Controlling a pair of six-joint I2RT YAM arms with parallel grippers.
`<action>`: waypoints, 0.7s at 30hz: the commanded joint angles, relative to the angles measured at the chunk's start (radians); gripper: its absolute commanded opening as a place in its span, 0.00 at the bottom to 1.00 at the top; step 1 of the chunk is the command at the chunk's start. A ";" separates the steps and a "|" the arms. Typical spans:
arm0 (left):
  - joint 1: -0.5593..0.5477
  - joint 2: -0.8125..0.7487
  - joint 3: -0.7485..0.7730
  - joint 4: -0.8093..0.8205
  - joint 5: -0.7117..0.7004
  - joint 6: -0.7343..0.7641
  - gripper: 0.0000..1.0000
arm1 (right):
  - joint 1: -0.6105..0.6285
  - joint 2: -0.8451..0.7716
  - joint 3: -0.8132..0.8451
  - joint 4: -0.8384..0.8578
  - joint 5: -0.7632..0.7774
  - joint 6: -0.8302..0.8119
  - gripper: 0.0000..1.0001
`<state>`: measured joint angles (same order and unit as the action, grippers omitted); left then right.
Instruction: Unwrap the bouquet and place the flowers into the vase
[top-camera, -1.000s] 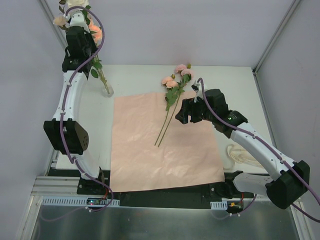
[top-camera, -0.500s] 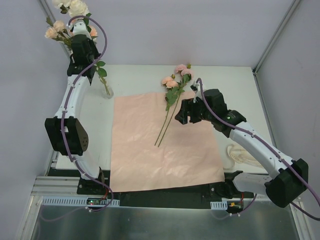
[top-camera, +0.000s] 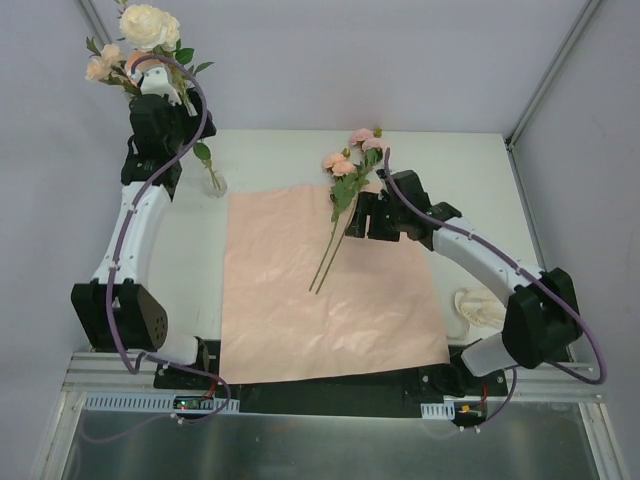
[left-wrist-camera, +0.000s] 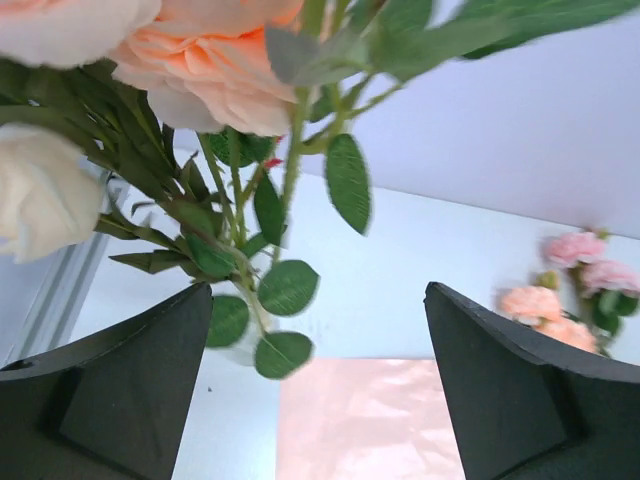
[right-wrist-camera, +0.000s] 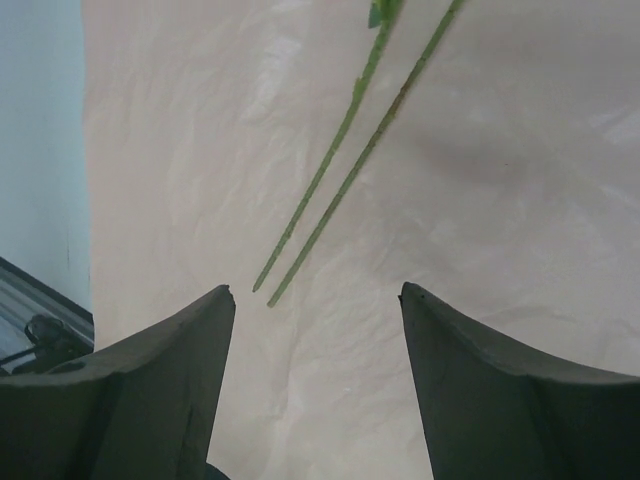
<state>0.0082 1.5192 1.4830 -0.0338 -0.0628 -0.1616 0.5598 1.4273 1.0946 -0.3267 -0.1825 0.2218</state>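
The bouquet is undone: its pink paper (top-camera: 330, 300) lies flat on the table. Several flowers (top-camera: 148, 27) with cream and peach blooms stand in the clear glass vase (top-camera: 215, 183) at the back left. My left gripper (left-wrist-camera: 320, 290) hangs open just beside their stems and leaves (left-wrist-camera: 288, 288), with nothing between its fingers. Two more pink and peach flowers (top-camera: 332, 245) lie on the paper, blooms toward the back. My right gripper (top-camera: 357, 222) hovers open right beside their stems (right-wrist-camera: 340, 190), low over the paper, holding nothing.
A cream ribbon (top-camera: 482, 310) lies coiled on the table to the right of the paper. White walls close in on the left, back and right. The standing blooms reach well above the left arm.
My left gripper has opened and let go of the flowers, which now stand in the vase. The right gripper has moved down, closer to the two lying stems.
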 joint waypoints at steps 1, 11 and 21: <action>0.006 -0.197 -0.082 0.031 0.188 -0.073 0.86 | -0.041 0.119 0.068 -0.009 -0.011 0.198 0.67; -0.077 -0.467 -0.360 0.067 0.678 -0.243 0.75 | -0.047 0.341 0.136 0.057 0.038 0.280 0.47; -0.321 -0.579 -0.570 0.069 0.669 -0.239 0.70 | -0.031 0.493 0.252 0.103 0.090 0.304 0.46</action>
<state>-0.2665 0.9871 0.9375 -0.0032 0.5785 -0.3855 0.5163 1.8782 1.2755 -0.2558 -0.1352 0.4934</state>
